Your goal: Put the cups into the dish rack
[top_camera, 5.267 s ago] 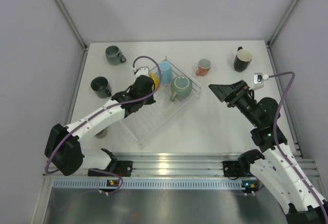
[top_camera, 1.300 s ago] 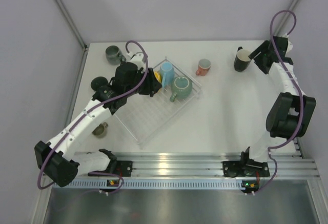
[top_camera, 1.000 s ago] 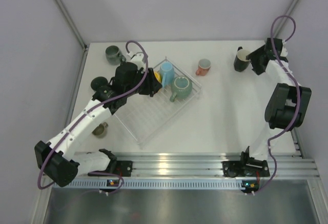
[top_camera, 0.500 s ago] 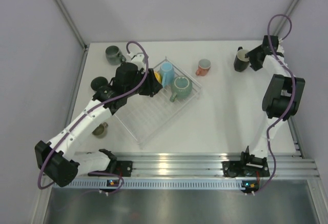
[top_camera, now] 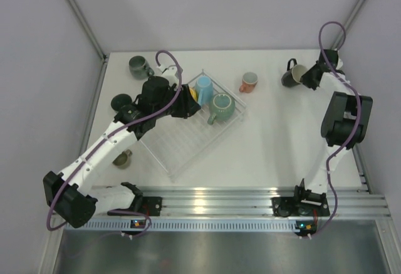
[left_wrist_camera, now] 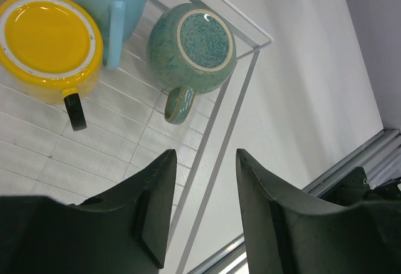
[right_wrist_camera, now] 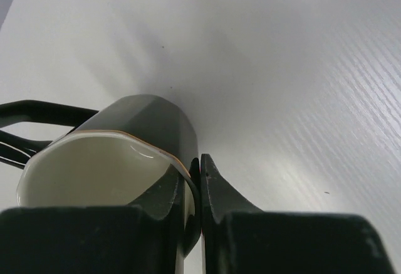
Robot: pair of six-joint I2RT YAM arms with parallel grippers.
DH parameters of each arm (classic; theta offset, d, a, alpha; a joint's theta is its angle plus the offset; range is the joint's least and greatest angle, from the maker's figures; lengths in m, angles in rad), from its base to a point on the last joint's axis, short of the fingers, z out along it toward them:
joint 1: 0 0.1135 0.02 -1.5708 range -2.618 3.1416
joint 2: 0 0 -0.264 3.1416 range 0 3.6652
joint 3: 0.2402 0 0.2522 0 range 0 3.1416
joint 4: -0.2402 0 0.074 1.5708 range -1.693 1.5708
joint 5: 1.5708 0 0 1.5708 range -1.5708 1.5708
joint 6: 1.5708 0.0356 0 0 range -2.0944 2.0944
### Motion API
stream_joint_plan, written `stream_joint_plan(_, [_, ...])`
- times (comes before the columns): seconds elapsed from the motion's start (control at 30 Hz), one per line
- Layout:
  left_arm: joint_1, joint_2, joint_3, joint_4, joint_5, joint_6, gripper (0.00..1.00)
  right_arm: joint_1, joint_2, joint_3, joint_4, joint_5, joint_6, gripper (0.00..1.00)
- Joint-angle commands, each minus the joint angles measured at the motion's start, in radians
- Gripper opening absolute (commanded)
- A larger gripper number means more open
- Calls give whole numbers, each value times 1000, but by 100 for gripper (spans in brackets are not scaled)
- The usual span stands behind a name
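The clear dish rack [top_camera: 182,148] lies left of centre with a yellow cup [top_camera: 190,92], a light blue cup [top_camera: 202,88] and a teal-green cup [top_camera: 220,106] in its far end, all three bottom-up. My left gripper [top_camera: 183,106] hovers open over the rack, empty; below it lie the yellow cup [left_wrist_camera: 50,39], the teal-green cup [left_wrist_camera: 191,39] and the rack rim [left_wrist_camera: 238,92]. At the far right, my right gripper [right_wrist_camera: 199,161] is shut on the wall of the black cup [right_wrist_camera: 144,123], one finger inside its cream interior. From above, that black cup [top_camera: 292,75] looks tilted.
A salmon cup [top_camera: 249,81] stands between the rack and the black cup. A dark grey-green cup [top_camera: 139,67] and a dark cup [top_camera: 122,103] sit at the far left, and a small olive cup [top_camera: 122,158] lies under the left arm. Walls enclose the table's sides.
My right gripper has closed on the black cup's rim, and the cup has tipped and shifted slightly left. The left arm has risen.
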Motion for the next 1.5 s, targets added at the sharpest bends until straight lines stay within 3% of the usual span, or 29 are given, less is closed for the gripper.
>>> stream_joint_plan(0.0, [1, -18, 23, 44, 53, -32, 49, 4, -157, -65, 101, -56, -130, 0])
stream_joint_plan(0.5, [1, -49, 13, 70, 218, -136, 49, 78, -823, -572, 503, -53, -325, 0])
stream_joint_plan(0.73, [3, -81, 0, 128, 278, -201, 50, 309, -1055, -658, 571, -33, -524, 0])
stream_joint_plan(0.87, [3, -83, -11, 184, 379, -265, 50, 426, -1180, -723, 615, -11, -625, 0])
stream_joint_plan(1.0, [3, -86, -39, 277, 497, -349, 52, 512, -1248, -773, 656, -30, -750, 0])
stream_joint_plan(1.2, [3, -89, -59, 344, 585, -434, 55, 625, -1351, -933, 851, -119, -966, 0])
stream_joint_plan(1.47, [3, -50, -132, 511, 723, -595, 63, 750, -1377, -1005, 957, -168, -1099, 0])
